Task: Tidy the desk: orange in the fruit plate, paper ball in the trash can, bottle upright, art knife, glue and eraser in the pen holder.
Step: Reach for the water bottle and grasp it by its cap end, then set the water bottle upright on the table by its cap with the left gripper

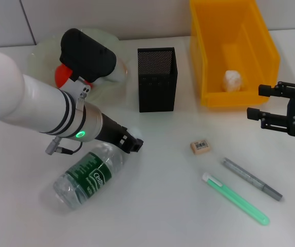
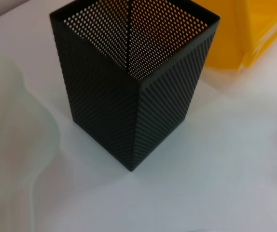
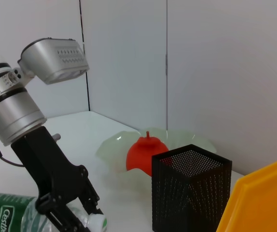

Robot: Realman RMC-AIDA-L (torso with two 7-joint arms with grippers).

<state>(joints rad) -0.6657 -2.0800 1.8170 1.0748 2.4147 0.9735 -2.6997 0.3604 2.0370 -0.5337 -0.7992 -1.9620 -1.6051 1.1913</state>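
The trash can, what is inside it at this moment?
Inside the trash can lies the paper ball, on the floor near the front wall. Nothing else shows there, but the front wall hides a strip of the floor.

White tabletop: smooth, plain, soft shadows only. Along its far edge stands a pale grey wall of flat panels. Thin dark vertical seams separate the panels, seen best in the right wrist view.
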